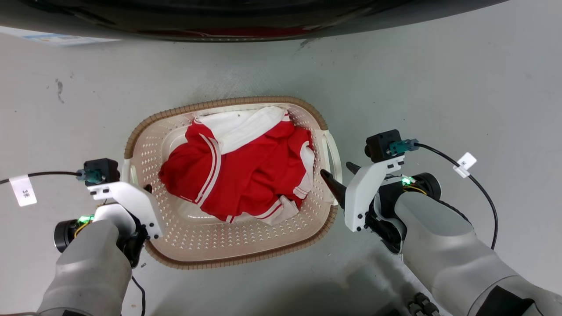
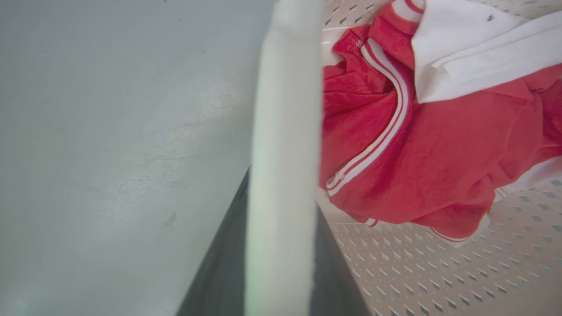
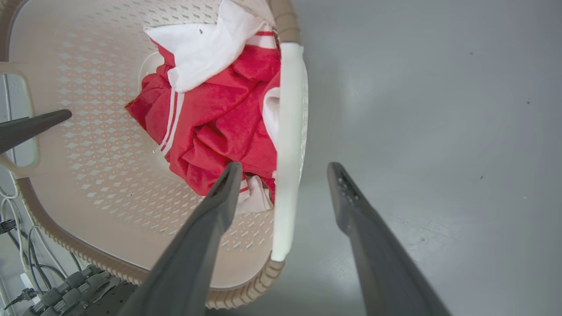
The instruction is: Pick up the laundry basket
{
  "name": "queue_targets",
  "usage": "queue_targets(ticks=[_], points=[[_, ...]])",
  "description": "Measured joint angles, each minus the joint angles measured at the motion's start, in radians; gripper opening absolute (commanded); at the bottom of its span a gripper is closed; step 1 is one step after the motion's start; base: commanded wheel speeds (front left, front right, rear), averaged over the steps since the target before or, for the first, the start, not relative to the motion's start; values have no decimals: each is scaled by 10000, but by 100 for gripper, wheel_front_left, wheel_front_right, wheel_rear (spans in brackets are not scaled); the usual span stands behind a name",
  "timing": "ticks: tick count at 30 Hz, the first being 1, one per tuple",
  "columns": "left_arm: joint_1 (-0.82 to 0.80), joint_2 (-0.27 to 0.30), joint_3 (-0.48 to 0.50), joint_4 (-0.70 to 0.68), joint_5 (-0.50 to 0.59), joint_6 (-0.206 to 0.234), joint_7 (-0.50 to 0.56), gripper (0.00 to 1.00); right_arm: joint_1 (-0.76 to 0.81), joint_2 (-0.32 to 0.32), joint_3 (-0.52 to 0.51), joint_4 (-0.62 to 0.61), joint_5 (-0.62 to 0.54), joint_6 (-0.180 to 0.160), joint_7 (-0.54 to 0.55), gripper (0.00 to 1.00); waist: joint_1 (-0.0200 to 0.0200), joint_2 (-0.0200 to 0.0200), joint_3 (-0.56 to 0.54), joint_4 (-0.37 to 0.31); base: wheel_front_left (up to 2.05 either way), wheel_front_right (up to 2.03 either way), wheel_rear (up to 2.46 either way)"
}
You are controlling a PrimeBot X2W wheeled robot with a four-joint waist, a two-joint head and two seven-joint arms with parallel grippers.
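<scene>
The cream laundry basket (image 1: 246,240) with a brown ribbed rim stands on the grey floor, holding a red and white garment (image 1: 250,175). My left gripper (image 1: 141,193) is at the basket's left white handle (image 1: 126,169). In the left wrist view that handle (image 2: 285,145) runs up between my two dark fingers (image 2: 219,272), which press against both its sides. My right gripper (image 3: 284,166) is open and straddles the right white handle (image 3: 290,109), with one finger (image 3: 219,197) inside the basket (image 3: 88,153) and the other outside over the floor. The head view shows this gripper (image 1: 337,170) beside the handle (image 1: 332,149).
A large dark rounded body (image 1: 219,17) spans the far edge of the floor beyond the basket. Cables and a power strip (image 3: 57,289) lie on the near side by my base. Thin black cables with white tags (image 1: 465,163) trail from both wrists.
</scene>
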Motion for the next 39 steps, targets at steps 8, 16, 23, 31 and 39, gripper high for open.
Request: queue_targets(ticks=[8, 16, 23, 31, 39], points=[[-151, 38, -127, 4, 0, -2, -29, 0, -205, 0, 667, -180, 472, 0, 407, 100, 0, 0, 232, 58, 0, 0, 0], [-303, -10, -290, -46, -27, -15, -77, 0, -455, 0, 1269, -215, 825, -2, 696, 2, 0, 0, 375, 156, 0, 0, 0], [-303, -27, -351, -35, -150, -13, -84, 0, -487, -86, 1628, -146, 1154, -23, 750, 0, 0, 0, 313, 209, 0, 0, 0], [-128, -167, -487, -27, -359, 8, 96, 0, -468, -128, 2004, -86, 1484, -46, 1080, 0, 0, 0, -57, 245, 0, 0, 0], [149, -715, -658, 33, -535, 52, 583, 0, -334, -224, 2293, 370, 1680, -84, 2199, 0, 0, 0, -940, 438, 0, 0, 0]])
